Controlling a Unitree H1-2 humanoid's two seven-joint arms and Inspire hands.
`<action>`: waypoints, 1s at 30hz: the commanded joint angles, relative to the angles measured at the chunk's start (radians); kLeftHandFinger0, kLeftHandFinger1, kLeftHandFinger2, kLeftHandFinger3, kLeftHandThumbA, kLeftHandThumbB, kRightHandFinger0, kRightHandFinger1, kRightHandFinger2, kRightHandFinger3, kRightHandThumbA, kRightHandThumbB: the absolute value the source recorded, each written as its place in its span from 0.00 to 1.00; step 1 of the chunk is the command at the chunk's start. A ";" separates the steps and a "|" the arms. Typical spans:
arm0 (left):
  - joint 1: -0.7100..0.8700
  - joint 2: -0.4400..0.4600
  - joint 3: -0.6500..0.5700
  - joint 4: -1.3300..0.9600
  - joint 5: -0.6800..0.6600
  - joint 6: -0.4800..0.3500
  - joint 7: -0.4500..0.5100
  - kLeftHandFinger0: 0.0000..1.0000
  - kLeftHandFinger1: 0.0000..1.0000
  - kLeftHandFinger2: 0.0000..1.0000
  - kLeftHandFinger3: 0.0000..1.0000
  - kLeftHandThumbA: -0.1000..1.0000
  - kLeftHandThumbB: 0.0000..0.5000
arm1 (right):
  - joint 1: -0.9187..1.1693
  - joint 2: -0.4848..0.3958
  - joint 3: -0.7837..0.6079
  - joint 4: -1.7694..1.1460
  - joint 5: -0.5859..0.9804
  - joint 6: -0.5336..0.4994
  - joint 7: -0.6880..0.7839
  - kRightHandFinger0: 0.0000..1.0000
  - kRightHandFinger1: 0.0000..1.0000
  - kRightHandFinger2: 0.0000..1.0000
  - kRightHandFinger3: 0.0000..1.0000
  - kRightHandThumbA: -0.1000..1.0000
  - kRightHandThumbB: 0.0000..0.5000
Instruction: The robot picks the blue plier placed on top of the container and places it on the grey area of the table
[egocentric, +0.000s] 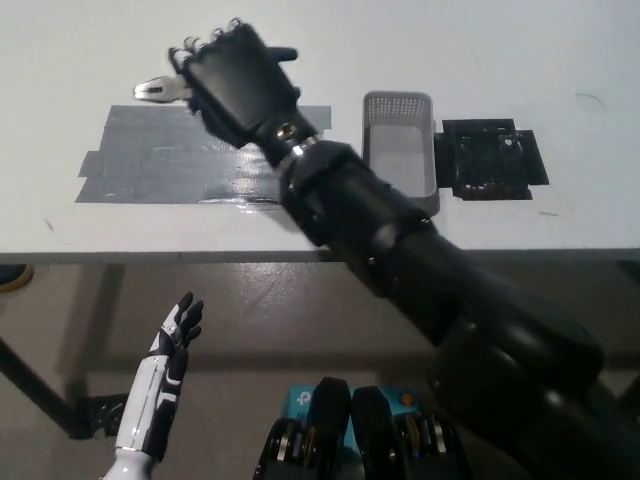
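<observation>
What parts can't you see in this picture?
- Head view: the plier shows only its metal tip and a dark handle end; the black right hand hides the rest.
- The right arm covers part of the grey area.
- The container: its lower left corner sits behind that arm.

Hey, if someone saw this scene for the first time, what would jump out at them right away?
The big black right hand stretching across the middle of the picture, shut on the pliers, whose metal tip pokes out over the upper left of the grey tape patch. Next, the grey container to the right of the patch, with nothing seen on it. The white left hand rests open at lower left, below the table edge.
</observation>
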 joint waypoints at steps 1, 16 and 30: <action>0.004 -0.005 -0.011 -0.050 0.007 -0.007 0.000 1.00 1.00 1.00 1.00 1.00 0.12 | -0.069 0.014 -0.023 0.012 0.023 -0.013 0.027 0.00 0.00 0.29 0.48 0.03 0.83; -0.016 -0.008 -0.040 -0.091 0.008 0.018 -0.011 1.00 1.00 1.00 1.00 1.00 0.13 | -0.047 0.016 -0.114 0.053 0.092 0.040 0.395 1.00 1.00 1.00 1.00 0.71 0.93; -0.037 0.007 -0.054 -0.113 0.020 0.064 -0.018 1.00 1.00 1.00 1.00 1.00 0.17 | -0.059 -0.042 -0.145 0.029 0.103 0.008 0.427 1.00 1.00 1.00 1.00 0.85 0.78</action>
